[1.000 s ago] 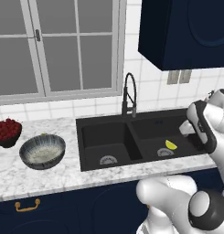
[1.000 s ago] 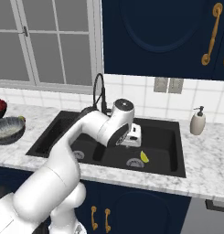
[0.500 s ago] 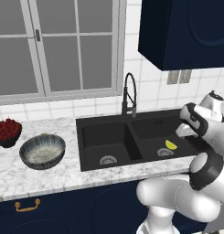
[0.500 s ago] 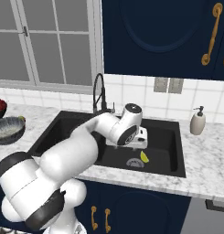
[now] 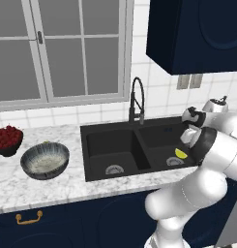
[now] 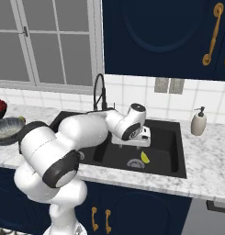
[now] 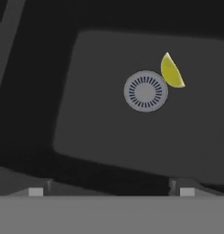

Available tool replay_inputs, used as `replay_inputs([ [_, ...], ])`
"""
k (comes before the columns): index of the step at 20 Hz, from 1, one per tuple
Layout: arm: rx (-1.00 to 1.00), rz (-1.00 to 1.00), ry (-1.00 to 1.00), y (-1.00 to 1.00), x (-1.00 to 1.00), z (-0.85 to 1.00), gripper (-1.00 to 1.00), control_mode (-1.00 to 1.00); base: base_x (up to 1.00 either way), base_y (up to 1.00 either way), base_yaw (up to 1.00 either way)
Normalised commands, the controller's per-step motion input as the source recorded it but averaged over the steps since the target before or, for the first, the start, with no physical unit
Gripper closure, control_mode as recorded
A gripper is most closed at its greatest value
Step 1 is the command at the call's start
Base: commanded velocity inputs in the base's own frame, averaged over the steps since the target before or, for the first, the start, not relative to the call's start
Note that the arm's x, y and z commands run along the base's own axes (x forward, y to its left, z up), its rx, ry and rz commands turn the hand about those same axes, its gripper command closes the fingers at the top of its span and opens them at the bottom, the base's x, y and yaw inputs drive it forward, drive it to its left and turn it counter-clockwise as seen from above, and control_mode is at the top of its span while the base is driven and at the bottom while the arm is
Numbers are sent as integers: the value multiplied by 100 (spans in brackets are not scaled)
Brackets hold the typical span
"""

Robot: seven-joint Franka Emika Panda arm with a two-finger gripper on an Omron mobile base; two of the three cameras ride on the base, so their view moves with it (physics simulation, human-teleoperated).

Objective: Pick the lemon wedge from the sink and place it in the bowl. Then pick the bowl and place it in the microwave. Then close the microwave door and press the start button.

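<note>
Swinging lower over the sink (image 6: 176, 151), the claw (image 6: 132, 142) hung spread and empty. Just beside the right basin's drain (image 7: 146, 91) lay the lemon wedge (image 7: 171, 72) — likely light, soft, slick — best pinched across its flat faces.

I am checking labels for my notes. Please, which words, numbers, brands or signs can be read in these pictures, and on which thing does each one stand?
None: no readable text anywhere.
The soap dispenser, sink, bowl and blue cabinets carry no visible label.
</note>
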Motion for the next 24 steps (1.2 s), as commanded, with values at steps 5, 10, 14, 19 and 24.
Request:
replay_inputs([
  [5, 0, 0, 0, -3, 38, -29, -100, -100, 0, 0, 0],
  [10, 0, 1, 0, -14, 21, -24, -100, -100, 0, 0, 0],
  [14, 0, 0, 0, -5, 28, -18, -100, -100, 0, 0, 0],
  [19, -1, 0, 2, 0, 38, -23, -100, -100, 0, 0, 0],
  [24, -4, 0, 0, 0, 13, -30, -100, -100, 0, 0, 0],
])
